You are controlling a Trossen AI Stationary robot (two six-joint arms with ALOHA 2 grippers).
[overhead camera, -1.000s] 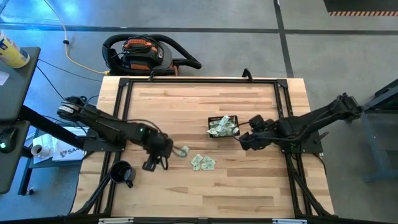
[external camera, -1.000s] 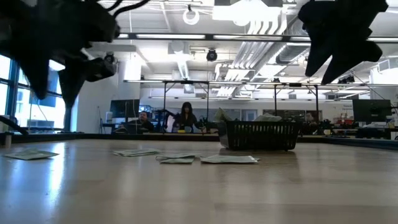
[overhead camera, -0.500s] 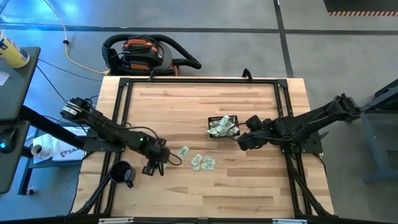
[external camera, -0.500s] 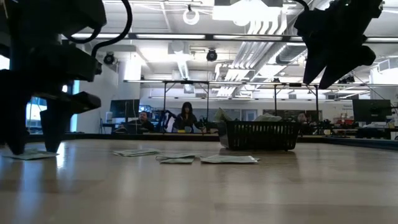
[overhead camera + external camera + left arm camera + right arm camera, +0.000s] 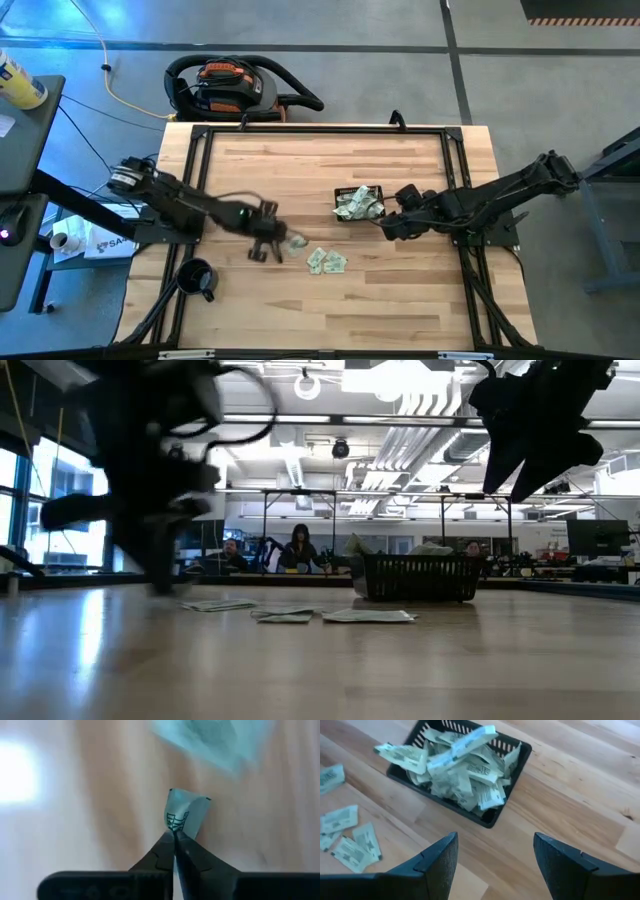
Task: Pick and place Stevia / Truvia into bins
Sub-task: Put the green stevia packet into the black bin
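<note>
The black mug (image 5: 196, 278) stands at the lower left of the high view, its dark inside visible. The black basket (image 5: 357, 204) sits just right of centre on the bench (image 5: 330, 160), heaped with pale green sachets (image 5: 465, 767), some poking over its rim. The left gripper (image 5: 268, 243) lies low over the bench left of centre, its fingers (image 5: 172, 851) pinched tight on the edge of one sachet (image 5: 184, 815), with another sachet (image 5: 296, 241) just beside it. A few loose sachets (image 5: 327, 262) lie below the basket. The right gripper (image 5: 390, 227) hovers just right of the basket, its fingers (image 5: 440, 860) spread wide and holding nothing. The low view shows an open workshop with people (image 5: 300, 548) seated beyond the bench.
</note>
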